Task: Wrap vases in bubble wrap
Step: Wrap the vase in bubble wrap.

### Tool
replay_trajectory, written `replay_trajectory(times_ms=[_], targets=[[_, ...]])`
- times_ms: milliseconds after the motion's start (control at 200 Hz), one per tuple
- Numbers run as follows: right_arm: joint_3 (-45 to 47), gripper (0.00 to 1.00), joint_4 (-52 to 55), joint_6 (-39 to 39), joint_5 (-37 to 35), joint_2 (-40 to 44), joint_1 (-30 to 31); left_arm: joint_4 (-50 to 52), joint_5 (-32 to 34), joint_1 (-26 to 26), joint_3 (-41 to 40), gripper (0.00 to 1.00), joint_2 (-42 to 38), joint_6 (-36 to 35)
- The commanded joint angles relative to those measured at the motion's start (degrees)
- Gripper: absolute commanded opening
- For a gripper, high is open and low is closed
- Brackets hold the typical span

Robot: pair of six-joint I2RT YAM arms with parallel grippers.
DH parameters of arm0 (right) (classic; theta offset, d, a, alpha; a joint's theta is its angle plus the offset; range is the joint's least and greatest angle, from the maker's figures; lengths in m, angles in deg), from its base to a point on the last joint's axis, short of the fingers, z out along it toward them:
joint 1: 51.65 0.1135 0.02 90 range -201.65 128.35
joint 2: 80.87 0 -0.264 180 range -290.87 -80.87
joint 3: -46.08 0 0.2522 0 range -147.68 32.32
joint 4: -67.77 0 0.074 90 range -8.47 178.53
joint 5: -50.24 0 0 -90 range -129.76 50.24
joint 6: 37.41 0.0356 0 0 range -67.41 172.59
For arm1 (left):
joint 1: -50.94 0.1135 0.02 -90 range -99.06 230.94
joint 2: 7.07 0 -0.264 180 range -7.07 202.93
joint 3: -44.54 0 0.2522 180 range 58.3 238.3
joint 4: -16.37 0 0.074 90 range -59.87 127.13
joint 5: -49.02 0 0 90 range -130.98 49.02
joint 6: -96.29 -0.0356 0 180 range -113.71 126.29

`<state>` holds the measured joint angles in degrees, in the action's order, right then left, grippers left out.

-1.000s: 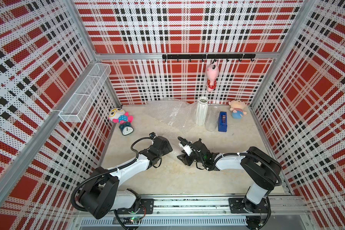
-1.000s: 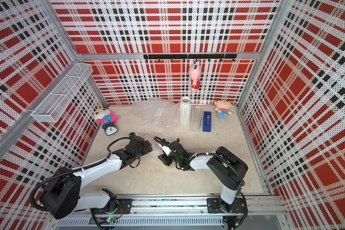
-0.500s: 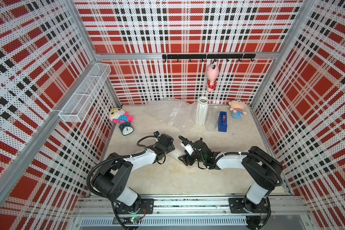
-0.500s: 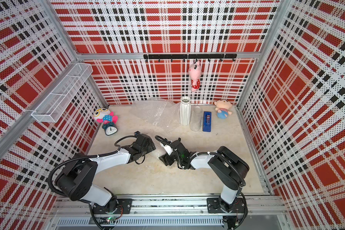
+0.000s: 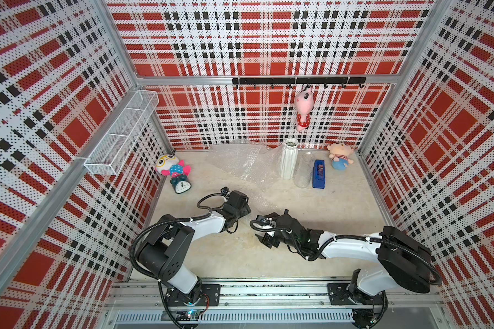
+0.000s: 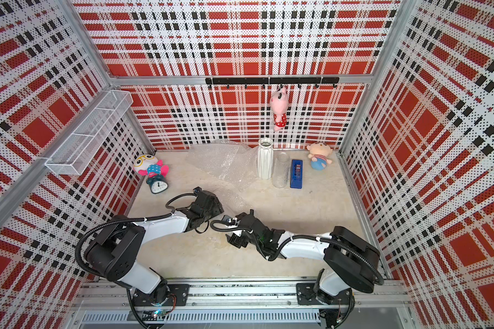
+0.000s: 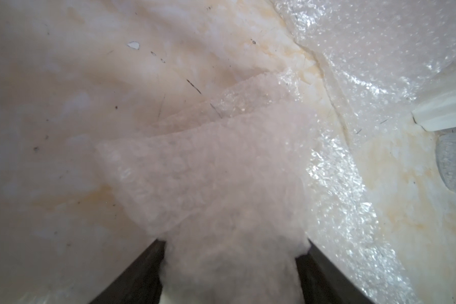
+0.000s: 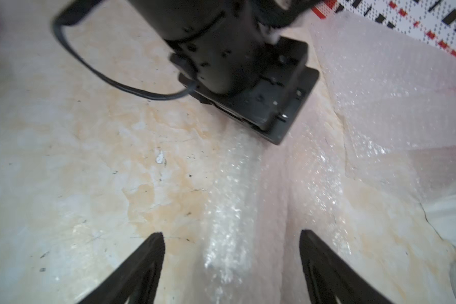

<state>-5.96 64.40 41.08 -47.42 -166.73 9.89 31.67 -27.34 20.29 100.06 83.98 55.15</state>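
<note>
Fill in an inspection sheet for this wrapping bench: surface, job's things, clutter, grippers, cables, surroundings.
Surface: beige tabletop, scuffed and stained.
Job's things: white vase and glass vase upright side by side at the back; bubble wrap crumpled beside them, trailing toward the arms.
Clutter: tape dispenser, soft toy, alarm clock, doll.
Grippers: left gripper, jaws apart, wrap bunched between them, grip unclear; right gripper, jaws open above wrap, holding nothing.
Cables: black cable at left wrist, black hose at right wrist; no snag seen.
Surroundings: plaid walls; wire basket on one wall; pink toy hanging from a hook rail.
</note>
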Motion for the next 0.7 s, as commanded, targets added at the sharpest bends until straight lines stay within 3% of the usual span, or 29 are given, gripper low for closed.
replay_trajectory(times_ms=[0, 210, 366, 696], targets=[[-0.15, 0.83, -5.08, -4.49, -2.93, -3.17, 2.00, 3.17, -2.54, 0.59, -1.04, 0.78, 2.17, -0.64], [-2.99, 0.75, -5.80, -4.80, -7.82, -11.15, 2.72, 2.61, -3.80, 1.43, -1.33, 0.78, 1.81, -0.88], [-2.78, 0.77, -7.33, -6.36, -12.67, -13.65, 2.93, 2.43, -4.18, 1.91, -1.68, 0.78, 1.25, -1.03], [-4.61, 0.76, -3.50, -5.77, -15.66, -18.34, 2.58, 2.75, -4.79, 2.79, -0.94, 0.79, 0.36, -1.17]])
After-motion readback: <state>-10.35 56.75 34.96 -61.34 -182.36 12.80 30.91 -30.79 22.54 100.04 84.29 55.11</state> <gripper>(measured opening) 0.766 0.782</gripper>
